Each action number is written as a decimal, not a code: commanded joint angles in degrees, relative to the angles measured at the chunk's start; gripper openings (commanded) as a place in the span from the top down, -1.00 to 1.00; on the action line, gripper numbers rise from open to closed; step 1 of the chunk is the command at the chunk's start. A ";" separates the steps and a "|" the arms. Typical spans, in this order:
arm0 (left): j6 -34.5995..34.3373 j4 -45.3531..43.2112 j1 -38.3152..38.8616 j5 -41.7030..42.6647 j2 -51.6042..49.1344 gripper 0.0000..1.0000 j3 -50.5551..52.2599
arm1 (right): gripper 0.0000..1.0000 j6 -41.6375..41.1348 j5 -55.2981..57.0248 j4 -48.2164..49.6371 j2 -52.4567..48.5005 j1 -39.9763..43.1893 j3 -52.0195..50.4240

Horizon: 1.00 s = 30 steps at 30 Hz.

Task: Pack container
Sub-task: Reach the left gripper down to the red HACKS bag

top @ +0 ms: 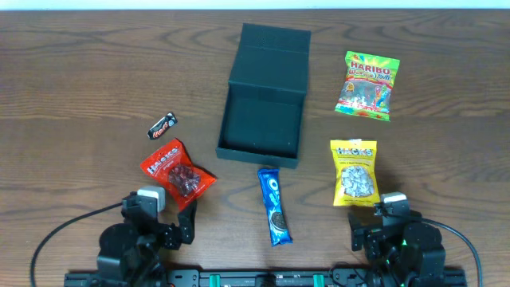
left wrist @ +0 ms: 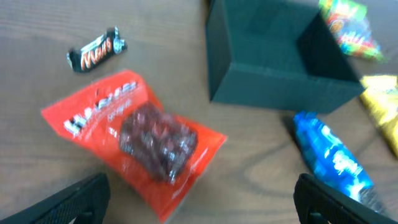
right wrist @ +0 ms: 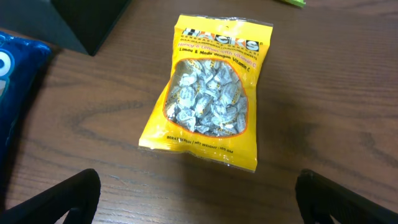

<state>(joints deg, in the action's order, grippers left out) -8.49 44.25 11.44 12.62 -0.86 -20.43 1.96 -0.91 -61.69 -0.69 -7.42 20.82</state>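
We see the container [top: 263,123] at the middle of the wooden table [top: 96,72], toward the far side. It is a dark teal-green square box standing open, its hinged flap lid laid back away from the arms, and the inside shows bare. Five snack packets lie around it, all outside. To its left and well apart is a small black Mars bar [top: 162,125]. Nearer the arms than that is a red packet [top: 178,173] with a clear window of dark pieces, turned at an angle. A blue Oreo pack [top: 274,205] lies lengthwise just in front of the container's near wall, with its far end close to that wall; we cannot tell whether the two touch. To the right of the container's near corner lies a yellow Hacks packet [top: 353,171] of wrapped sweets, flat and face up, and beyond it, beside the lid, is a bright Haribo bag [top: 366,85]. The left gripper [left wrist: 200,186] is raised above the near edge with its fingers spread wide and released — nothing is between them, and the red packet lies just ahead of it on the table. The right gripper [right wrist: 198,186] is likewise released, jaws wide apart and grasping nothing, with the yellow Hacks packet lying just ahead of it. In the right wrist view, one edge of the Oreo pack shows at the left — a corner of the container lies above it.
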 commanded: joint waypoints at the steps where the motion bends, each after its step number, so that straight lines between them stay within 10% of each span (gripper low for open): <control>1: -2.32 -1.57 -0.22 -1.46 -2.36 -0.90 -5.88 | -0.99 0.28 -0.66 -0.24 0.37 0.37 -0.37; 15: -7.45 4.94 -0.17 7.96 -43.15 -0.91 -36.13 | -0.98 0.28 -0.66 -0.24 0.37 0.37 -0.37; 30: -10.40 8.02 -0.20 17.35 -51.58 -0.90 -37.88 | -0.98 0.28 -0.66 -0.24 0.37 0.37 -0.37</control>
<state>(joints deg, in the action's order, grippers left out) -17.87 52.36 11.44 27.92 -52.23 -57.52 1.96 -1.13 -61.69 -0.62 -7.40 20.82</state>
